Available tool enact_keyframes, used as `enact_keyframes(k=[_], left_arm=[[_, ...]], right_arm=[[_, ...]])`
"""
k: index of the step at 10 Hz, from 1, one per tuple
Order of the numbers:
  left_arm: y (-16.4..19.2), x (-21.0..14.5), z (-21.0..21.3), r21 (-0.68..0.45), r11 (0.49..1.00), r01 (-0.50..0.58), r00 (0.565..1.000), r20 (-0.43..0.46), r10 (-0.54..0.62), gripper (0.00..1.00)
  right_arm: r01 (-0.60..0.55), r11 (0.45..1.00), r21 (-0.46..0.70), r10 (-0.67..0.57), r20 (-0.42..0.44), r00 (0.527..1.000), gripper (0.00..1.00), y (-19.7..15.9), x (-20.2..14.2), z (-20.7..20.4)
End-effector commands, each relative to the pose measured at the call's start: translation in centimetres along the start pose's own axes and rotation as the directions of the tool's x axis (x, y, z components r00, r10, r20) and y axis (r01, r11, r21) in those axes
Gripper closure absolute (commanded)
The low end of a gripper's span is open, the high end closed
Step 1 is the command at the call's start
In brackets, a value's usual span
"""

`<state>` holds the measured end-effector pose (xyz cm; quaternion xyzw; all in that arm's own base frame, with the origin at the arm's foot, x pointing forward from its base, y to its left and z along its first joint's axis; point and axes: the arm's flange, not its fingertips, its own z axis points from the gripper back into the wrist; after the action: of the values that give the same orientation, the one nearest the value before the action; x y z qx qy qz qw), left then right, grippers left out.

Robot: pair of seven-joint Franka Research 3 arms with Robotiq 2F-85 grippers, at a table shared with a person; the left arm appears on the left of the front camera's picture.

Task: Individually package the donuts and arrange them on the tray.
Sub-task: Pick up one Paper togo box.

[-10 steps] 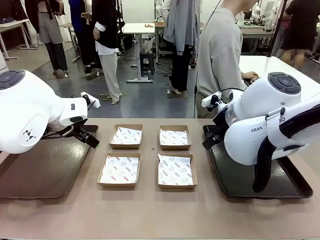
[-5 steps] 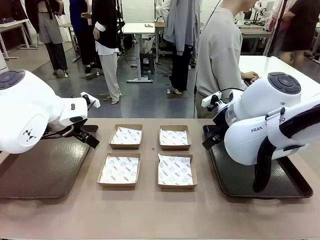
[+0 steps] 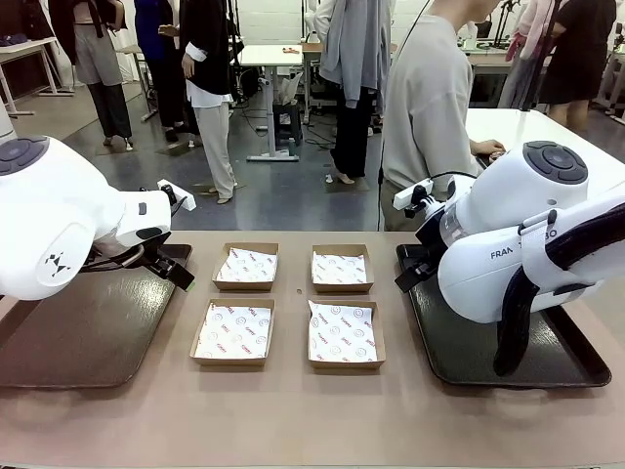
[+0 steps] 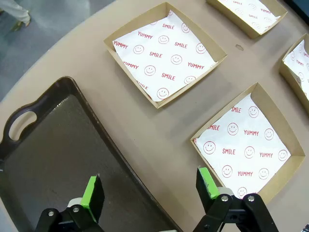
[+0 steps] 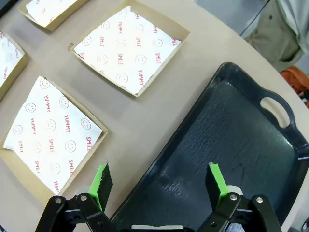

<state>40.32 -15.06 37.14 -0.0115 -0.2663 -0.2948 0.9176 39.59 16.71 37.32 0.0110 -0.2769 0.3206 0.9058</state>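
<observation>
The donuts are out of view. Four open cardboard boxes lined with smiley-print paper sit in a square mid-table: far left (image 3: 246, 266), far right (image 3: 341, 269), near left (image 3: 233, 332), near right (image 3: 343, 335). All four hold nothing but paper. My left gripper (image 3: 176, 272) (image 4: 150, 186) hangs open over the right edge of the bare brown tray (image 3: 68, 342) (image 4: 48, 159). My right gripper (image 3: 408, 277) (image 5: 159, 179) hangs open over the left edge of the bare dark tray (image 3: 488, 366) (image 5: 231, 140).
A person in a grey top (image 3: 430, 107) stands at the far side, turned sideways toward another table. A small dark speck (image 3: 295, 290) lies on the tabletop between the far boxes. Bare tan table runs along the front edge.
</observation>
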Motion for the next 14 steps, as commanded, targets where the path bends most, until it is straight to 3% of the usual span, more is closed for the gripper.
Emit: enact_keyframes(k=[1,2,6,10,11,12,14], left_arm=[[-0.3,-1.7,1.3,-0.046,0.998,0.046,0.999,-0.024,-0.047,0.0],[-1.0,-3.8,3.1,-0.031,0.995,0.098,0.995,-0.031,-0.098,0.0],[-2.8,-12.0,10.1,-0.177,0.969,0.17,0.973,-0.129,-0.194,0.0],[-3.5,-16.3,11.7,-0.19,0.974,0.124,0.972,-0.175,-0.158,0.0],[-3.2,-15.6,10.3,-0.152,0.979,0.137,0.969,-0.184,-0.165,0.0],[0.1,-2.9,13.9,-0.206,0.968,0.141,0.963,-0.2,-0.182,0.0],[0.1,-2.9,13.9,-0.206,0.968,0.141,0.963,-0.2,-0.182,0.0]], right_arm=[[0.008,1.0,-0.024,-0.009,-0.047,0.999,0.0,0.7,-1.3,1.5],[0.013,1.0,0.001,-0.013,-0.077,0.997,0.0,1.5,-3.0,3.3],[-0.001,0.998,0.064,0.015,-0.218,0.976,0.0,6.3,-9.8,11.0],[0.034,0.998,0.057,-0.016,-0.286,0.958,0.0,7.9,-14.2,11.6],[-0.018,0.998,-0.064,-0.001,-0.291,0.957,0.0,6.3,-13.4,10.4],[0.0,0.998,0.067,0.02,-0.302,0.953,0.0,5.9,-2.0,14.4],[0.0,0.998,0.067,0.02,-0.302,0.953,0.0,5.9,-2.0,14.4]])
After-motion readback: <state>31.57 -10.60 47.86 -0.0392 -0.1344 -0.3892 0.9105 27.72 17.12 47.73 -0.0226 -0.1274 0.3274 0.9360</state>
